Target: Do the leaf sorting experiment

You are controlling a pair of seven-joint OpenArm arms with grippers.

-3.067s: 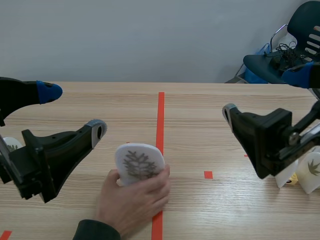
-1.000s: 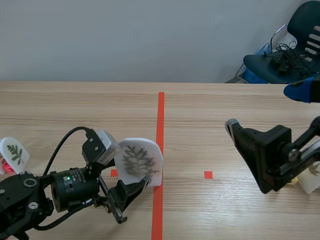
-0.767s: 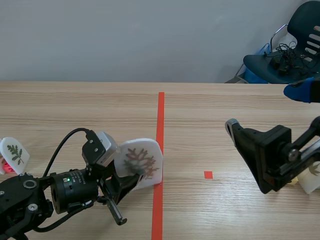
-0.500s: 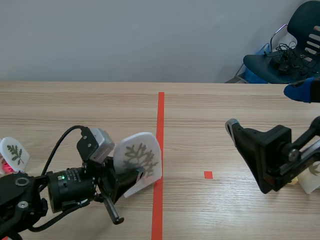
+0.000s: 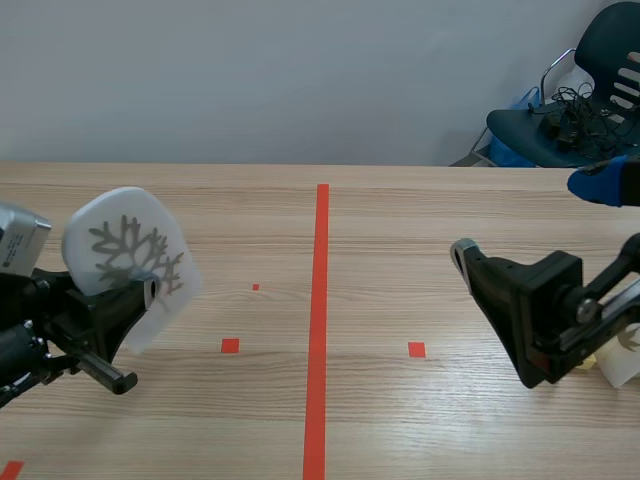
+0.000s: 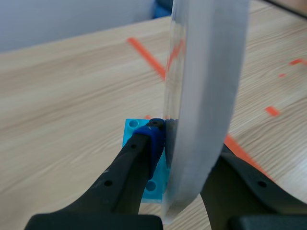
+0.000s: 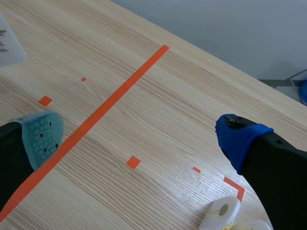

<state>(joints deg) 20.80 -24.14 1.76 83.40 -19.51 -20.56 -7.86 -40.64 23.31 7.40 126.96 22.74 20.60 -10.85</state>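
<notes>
While the left gripper (image 5: 143,297), clenched low on the white leaf card (image 5: 125,250), holds it tilted in the air well left of the red tape line (image 5: 320,300), the narrow grip may let the card pivot or slip. A dropped card could strike the table below. Right of the line, the right gripper (image 7: 141,136) hangs released, too far away to catch it.

Plain pale grey wall (image 5: 200,70) right across the back, evenly lit. The light wood-grain desk (image 5: 420,220) runs all the way up to meet it. Over in the far right corner, a dark blue chair (image 5: 603,35) stands just past the desk's edge, with a tangle of black cables (image 5: 568,100) on its seat. There's a blue object (image 5: 520,100) behind it, possibly a bag.
</notes>
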